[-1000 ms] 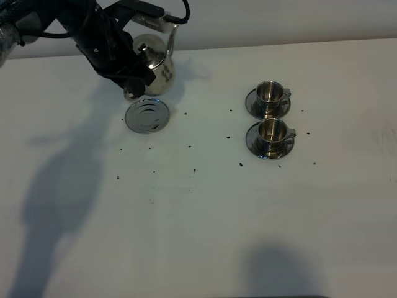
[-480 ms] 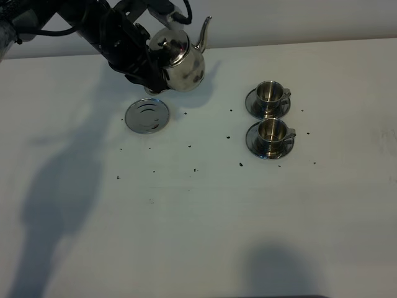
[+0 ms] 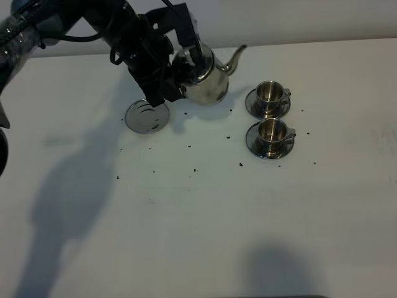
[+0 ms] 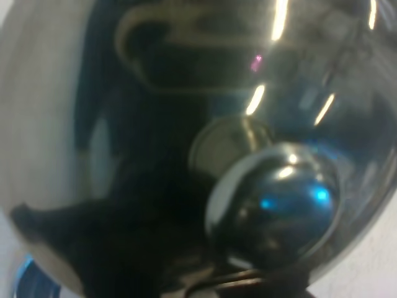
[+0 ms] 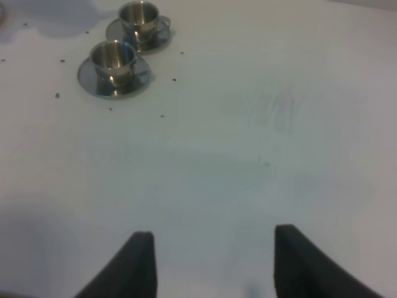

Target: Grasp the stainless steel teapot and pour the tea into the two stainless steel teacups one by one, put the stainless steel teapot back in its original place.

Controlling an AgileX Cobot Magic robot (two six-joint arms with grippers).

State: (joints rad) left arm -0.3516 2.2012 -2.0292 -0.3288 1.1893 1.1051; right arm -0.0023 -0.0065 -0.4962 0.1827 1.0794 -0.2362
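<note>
The left pincer (image 3: pixel 173 84) was clamped on the stainless steel teapot (image 3: pixel 203 77) at the side opposite its spout, which pointed toward the farther teacup (image 3: pixel 268 93). The nearer teacup (image 3: pixel 270 131) sat just beside that one. The pot hung between a round steel plate (image 3: pixel 147 116) and the cups, above the white table (image 3: pixel 198 217). The right pincer (image 5: pixel 214 264) stood apart, well away from both cups.

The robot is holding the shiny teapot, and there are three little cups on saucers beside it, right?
Not three. The exterior high view shows only two little cups on saucers, beside the shiny teapot that the robot is holding.
</note>
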